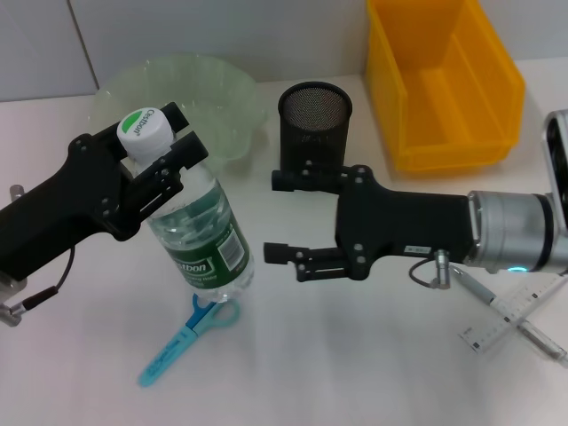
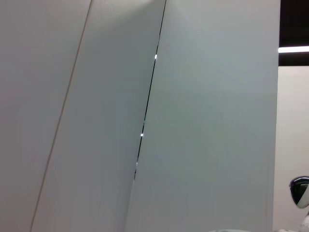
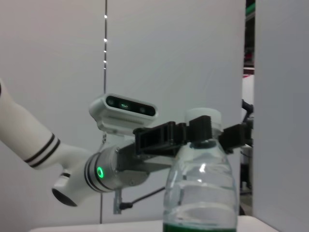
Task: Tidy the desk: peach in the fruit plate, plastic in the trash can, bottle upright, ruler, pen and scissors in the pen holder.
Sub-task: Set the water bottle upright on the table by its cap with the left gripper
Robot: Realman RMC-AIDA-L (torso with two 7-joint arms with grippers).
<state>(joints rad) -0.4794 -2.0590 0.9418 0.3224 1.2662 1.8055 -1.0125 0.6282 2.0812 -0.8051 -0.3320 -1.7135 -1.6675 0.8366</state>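
Left claw (image 1: pixel 158 142) clamped on the neck of the bottle (image 1: pixel 202 232), just under the white cap; bottle upright above the counter (image 1: pixel 355 373), centre-left of head view. Right claw (image 1: pixel 277 216) spread wide, holding nothing, centre frame, apart from the bottle. Blue scissors (image 1: pixel 189 336) lie below the bottle's base, lower left. Mesh pen holder (image 1: pixel 314 120) top centre, green plate (image 1: pixel 191 89) upper left, yellow bin (image 1: pixel 444 80) upper right. Ruler (image 1: pixel 510 312) and pen (image 1: pixel 497 306) crossed at lower right.
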